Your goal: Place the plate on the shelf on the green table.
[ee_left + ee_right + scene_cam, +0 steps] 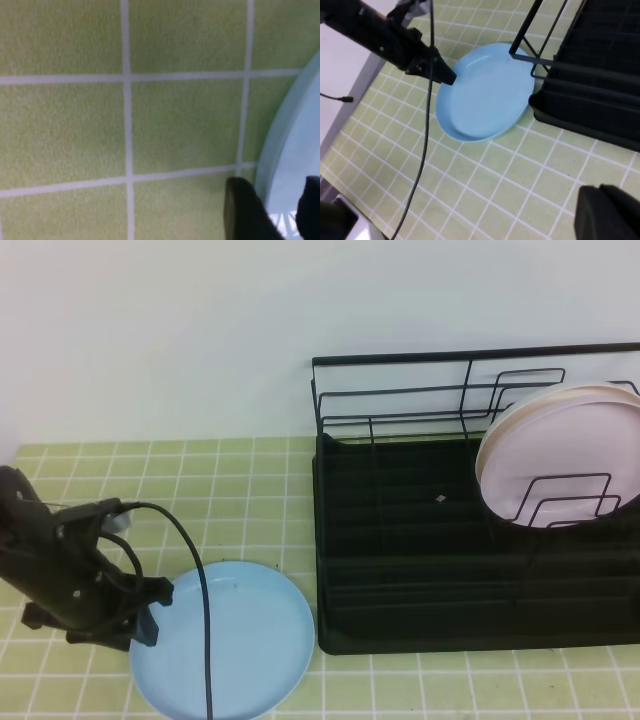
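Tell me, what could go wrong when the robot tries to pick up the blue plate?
The blue plate lies flat on the green table, and the left gripper reaches only its rim, so a thin grip might slip. The black cable hangs across the plate and could snag when it lifts. The shelf stands very close beside it and already holds a pink plate, so a tilted blue plate might bump either.
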Motion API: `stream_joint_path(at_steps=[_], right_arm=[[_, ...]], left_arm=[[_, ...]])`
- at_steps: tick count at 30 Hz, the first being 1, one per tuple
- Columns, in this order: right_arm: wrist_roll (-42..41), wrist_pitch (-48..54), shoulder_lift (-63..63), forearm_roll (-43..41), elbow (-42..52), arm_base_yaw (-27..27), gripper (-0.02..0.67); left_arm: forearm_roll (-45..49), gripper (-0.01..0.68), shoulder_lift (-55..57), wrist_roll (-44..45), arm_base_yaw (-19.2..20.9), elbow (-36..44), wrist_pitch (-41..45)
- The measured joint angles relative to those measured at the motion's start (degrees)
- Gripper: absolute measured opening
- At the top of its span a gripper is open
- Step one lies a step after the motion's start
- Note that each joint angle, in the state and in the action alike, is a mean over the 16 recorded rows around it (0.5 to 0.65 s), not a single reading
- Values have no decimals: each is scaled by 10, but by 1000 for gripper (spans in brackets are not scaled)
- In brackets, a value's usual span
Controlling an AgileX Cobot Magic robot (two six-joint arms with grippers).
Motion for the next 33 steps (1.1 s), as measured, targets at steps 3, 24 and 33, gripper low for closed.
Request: stream_joint_path(at_steps=[3,24,33], right_arm=[[-2,3,0,2,0,0,-3],[-18,19,0,11,0,0,-3],[-22,31,0,11,0,0,-3]], left_arm=[[-4,168,14,5,0,0,1],[-11,0,26,32,1,-23,34],[-12,0,-34,33,1,-39,50]])
